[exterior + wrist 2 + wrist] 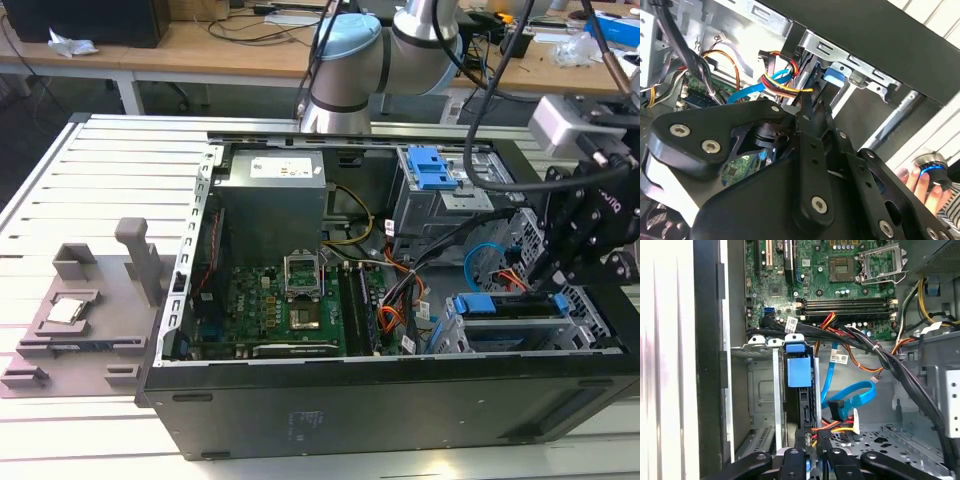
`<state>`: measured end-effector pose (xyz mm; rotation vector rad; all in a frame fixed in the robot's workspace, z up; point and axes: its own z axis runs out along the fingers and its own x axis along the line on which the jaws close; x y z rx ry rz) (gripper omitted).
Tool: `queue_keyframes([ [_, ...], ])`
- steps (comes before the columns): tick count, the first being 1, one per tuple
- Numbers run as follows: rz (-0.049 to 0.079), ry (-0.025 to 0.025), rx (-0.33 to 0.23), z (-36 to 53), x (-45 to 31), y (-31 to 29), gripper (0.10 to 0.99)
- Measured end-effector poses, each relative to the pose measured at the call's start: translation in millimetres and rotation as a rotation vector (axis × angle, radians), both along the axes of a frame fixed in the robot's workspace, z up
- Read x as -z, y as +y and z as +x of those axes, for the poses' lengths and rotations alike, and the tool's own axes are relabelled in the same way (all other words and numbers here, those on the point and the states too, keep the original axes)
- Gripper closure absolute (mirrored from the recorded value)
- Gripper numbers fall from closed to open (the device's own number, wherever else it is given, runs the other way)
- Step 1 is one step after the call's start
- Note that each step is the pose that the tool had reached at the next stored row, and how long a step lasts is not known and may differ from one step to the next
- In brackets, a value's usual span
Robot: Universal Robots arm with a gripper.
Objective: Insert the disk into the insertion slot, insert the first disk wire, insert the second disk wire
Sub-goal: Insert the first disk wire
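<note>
The gripper [815, 455], at the exterior view's lower right, is part open near a wire plug [817, 431], just beside the disk [800, 375] that sits already in the slot [759, 390]. If the plug meets the socket tilted, I think it could jam or bend

The surface [60, 170] is a pale metal top built of long parallel slats with dark grooves between them, running across the exterior view. An open black computer case [380, 410] lies on its side directly on the slats, taking up the middle of the surface and reaching to the exterior view's right. Just beside the case, towards the exterior view's left, sits a flat grey holder [100, 300] with upright posts (a small square silver part [65, 310] rests in one of its recesses). Bare slats lie around the holder.
</note>
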<state>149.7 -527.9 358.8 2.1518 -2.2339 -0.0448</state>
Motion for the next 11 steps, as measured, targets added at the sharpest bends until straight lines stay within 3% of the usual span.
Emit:
queue_keyframes([
  [3, 0.000, 0.0000, 0.000, 0.0, -8.2, 1.0, 0.847],
  [7, 0.000, 0.0000, 0.000, 0.0, -10.4, 2.6, 0.847],
  [9, 0.000, 0.0000, 0.000, 0.0, -10.9, 4.5, 0.980],
  [11, 0.000, 0.0000, 0.000, 0.0, -12.7, 5.3, 0.980],
])
